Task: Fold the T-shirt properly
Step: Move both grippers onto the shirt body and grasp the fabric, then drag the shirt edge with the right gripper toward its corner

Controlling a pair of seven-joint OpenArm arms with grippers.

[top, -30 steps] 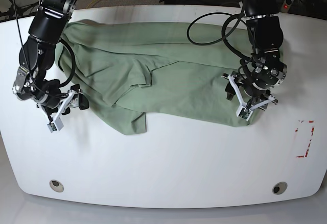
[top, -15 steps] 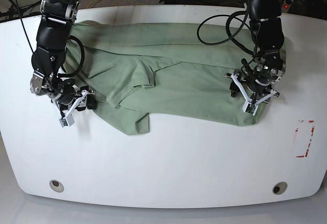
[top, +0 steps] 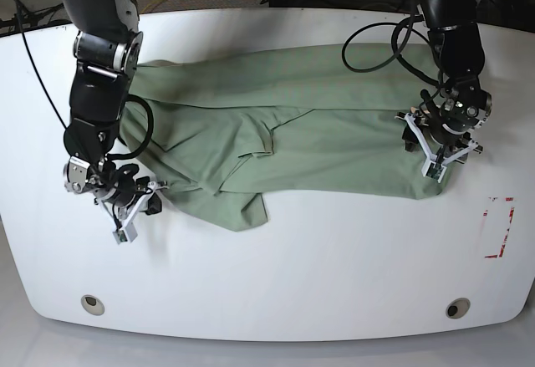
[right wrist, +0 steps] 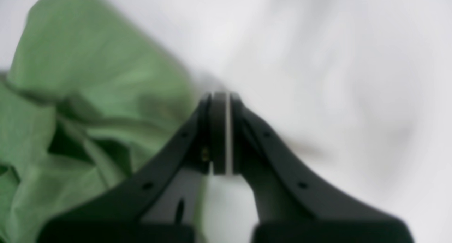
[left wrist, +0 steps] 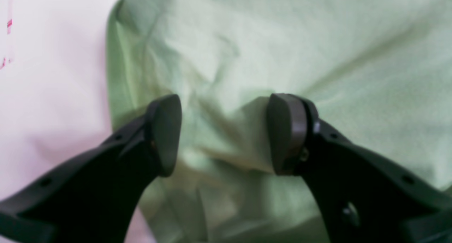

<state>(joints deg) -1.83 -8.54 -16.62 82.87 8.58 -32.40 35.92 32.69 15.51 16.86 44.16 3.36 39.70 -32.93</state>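
Note:
The pale green T-shirt point(top: 284, 133) lies spread and creased across the far half of the white table point(top: 276, 258), with a folded flap hanging toward the front point(top: 242, 208). My left gripper point(top: 447, 160) is on the shirt's right end. In the left wrist view it point(left wrist: 226, 133) stands open, its pads on either side of a raised ridge of the T-shirt point(left wrist: 317, 41) near the hem. My right gripper point(top: 138, 208) sits at the shirt's lower left edge. In the right wrist view its point(right wrist: 220, 130) pads are pressed together, with the T-shirt point(right wrist: 88, 77) bunched to their left; no cloth shows between the pads.
A red-marked rectangle point(top: 499, 227) is on the table at the right, also seen as a red mark point(left wrist: 7, 41) in the left wrist view. Two round holes point(top: 93, 303) point(top: 457, 308) sit near the front edge. Black cables point(top: 376, 45) loop over the shirt's far right.
The right gripper has gone from open to shut and dropped toward the front. The left gripper moved right and farther back, still open. The whole shirt slid to the right.

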